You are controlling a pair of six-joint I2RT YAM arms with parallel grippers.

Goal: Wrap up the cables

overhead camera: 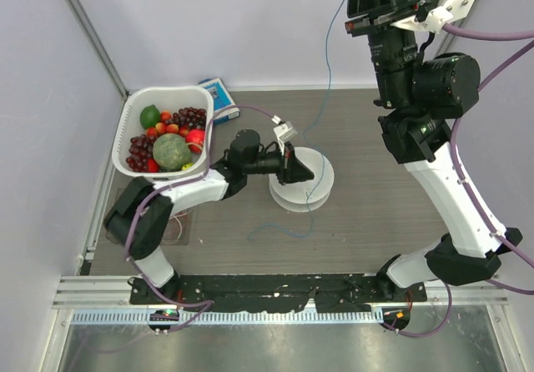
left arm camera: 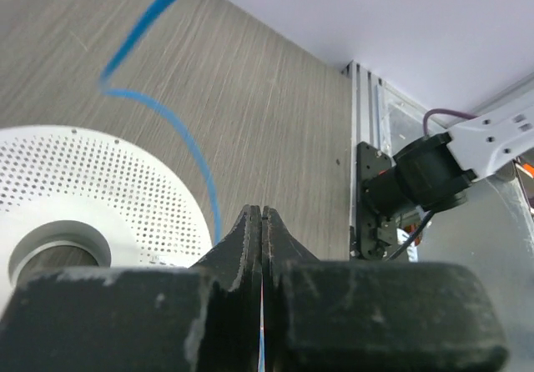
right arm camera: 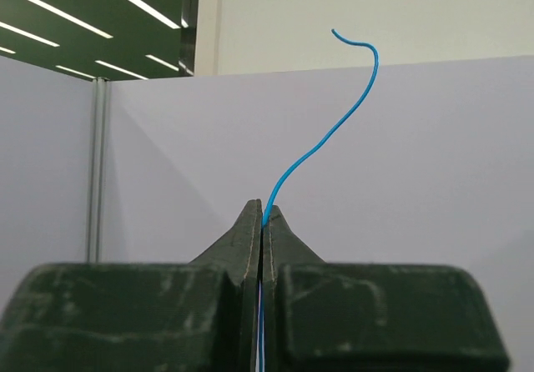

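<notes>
A thin blue cable (overhead camera: 320, 109) hangs down from my raised right gripper (overhead camera: 354, 7) to a white perforated spool (overhead camera: 315, 190) on the table. From there it trails in a loose loop (overhead camera: 275, 232) toward the near edge. The right gripper (right arm camera: 263, 211) is shut on the cable, and its free end (right arm camera: 334, 130) curls up past the tips. My left gripper (overhead camera: 297, 168) sits over the spool (left arm camera: 100, 188). In the left wrist view it (left arm camera: 262, 213) is shut, with a blue sliver of cable in the slit and the cable (left arm camera: 179, 134) arcing away above the spool.
A white basket (overhead camera: 125, 143) of fruit stands at the back left, with a small blue box (overhead camera: 219, 93) behind it. A metal rail (overhead camera: 284, 289) runs along the near edge. The right arm's base (left arm camera: 400, 193) shows in the left wrist view. Walls enclose the back and sides.
</notes>
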